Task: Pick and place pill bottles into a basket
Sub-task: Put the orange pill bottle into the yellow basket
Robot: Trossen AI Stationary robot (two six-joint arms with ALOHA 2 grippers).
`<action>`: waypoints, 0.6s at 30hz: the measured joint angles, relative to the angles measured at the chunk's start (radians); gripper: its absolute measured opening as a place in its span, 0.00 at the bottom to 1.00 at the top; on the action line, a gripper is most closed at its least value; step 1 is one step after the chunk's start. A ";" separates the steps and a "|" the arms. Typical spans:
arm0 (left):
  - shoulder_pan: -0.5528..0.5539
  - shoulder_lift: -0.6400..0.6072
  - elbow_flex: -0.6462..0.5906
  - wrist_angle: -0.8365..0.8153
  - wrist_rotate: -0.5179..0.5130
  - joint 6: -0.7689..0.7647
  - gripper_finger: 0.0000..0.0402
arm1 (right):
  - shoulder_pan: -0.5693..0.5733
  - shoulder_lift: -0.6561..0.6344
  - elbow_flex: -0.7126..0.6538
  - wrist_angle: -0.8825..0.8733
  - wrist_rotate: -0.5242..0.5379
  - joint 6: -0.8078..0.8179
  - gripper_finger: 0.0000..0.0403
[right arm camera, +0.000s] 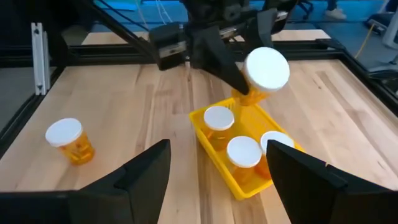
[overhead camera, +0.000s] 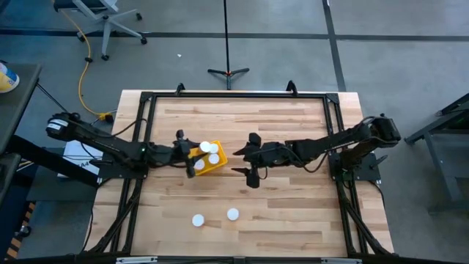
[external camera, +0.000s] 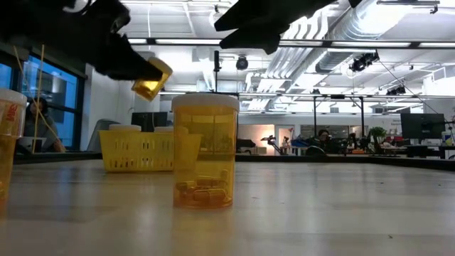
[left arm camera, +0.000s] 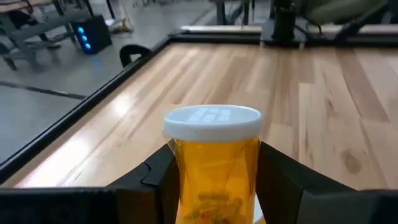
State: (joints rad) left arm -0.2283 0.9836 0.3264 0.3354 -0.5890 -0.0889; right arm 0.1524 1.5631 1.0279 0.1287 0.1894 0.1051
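My left gripper [overhead camera: 189, 155] is shut on an amber pill bottle with a white cap [right arm camera: 267, 68], held in the air over the left end of the yellow basket [overhead camera: 219, 168]. The bottle also shows in the left wrist view [left arm camera: 214, 180] and the low view [external camera: 151, 78]. Three capped bottles [right arm camera: 243, 151] stand upright in the basket [right arm camera: 205, 134]. Two more bottles stand on the table near its front edge [overhead camera: 198, 220] [overhead camera: 232, 214]. My right gripper [overhead camera: 245, 159] is open and empty just right of the basket. My left gripper pinches the bottle's amber body [left arm camera: 186, 186] just below the cap, one finger [left arm camera: 155, 180] on each side. The fingers come from the table's left. The bottle is lifted clear above the basket and tilted, its cap toward the right arm.
A black metal frame [overhead camera: 234, 94] runs along the table's far and side edges. One loose bottle stands close to the low camera [external camera: 206, 151], another at that view's left edge [external camera: 7, 142]. Bare wood lies right of the basket and along the far side.
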 joint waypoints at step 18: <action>0.123 -0.020 -0.257 0.389 0.126 -0.045 0.50 | 0.000 0.000 0.000 0.002 0.012 -0.016 0.64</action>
State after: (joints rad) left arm -0.1051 0.9632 0.0692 0.7241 -0.4628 -0.1337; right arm 0.1524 1.5631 1.0275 0.1310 0.2016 0.0891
